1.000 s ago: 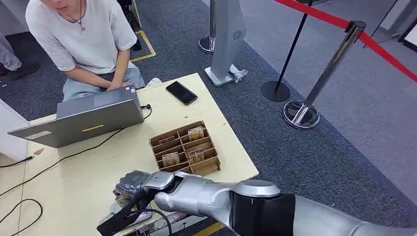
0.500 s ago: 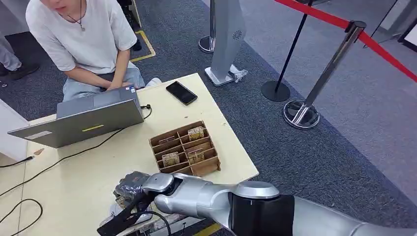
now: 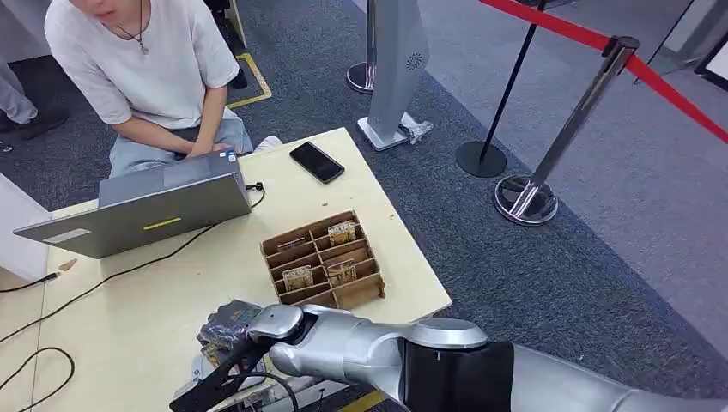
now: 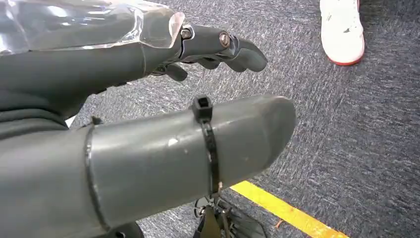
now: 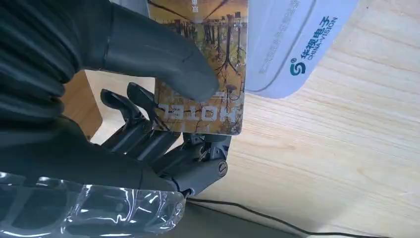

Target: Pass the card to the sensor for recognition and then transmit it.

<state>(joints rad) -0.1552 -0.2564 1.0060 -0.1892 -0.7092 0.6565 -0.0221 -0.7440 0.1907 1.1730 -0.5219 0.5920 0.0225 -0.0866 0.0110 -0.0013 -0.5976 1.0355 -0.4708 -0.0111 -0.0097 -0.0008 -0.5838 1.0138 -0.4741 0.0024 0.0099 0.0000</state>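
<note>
While the left hand (image 4: 213, 47) hangs empty, fingers slightly curled, the right hand (image 5: 163, 99) pinches the card (image 5: 208, 64) over the white sensor (image 5: 292, 44).

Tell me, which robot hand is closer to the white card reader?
Right. The right hand holds the card against the white card reader; the left hand hangs over the carpet.
</note>
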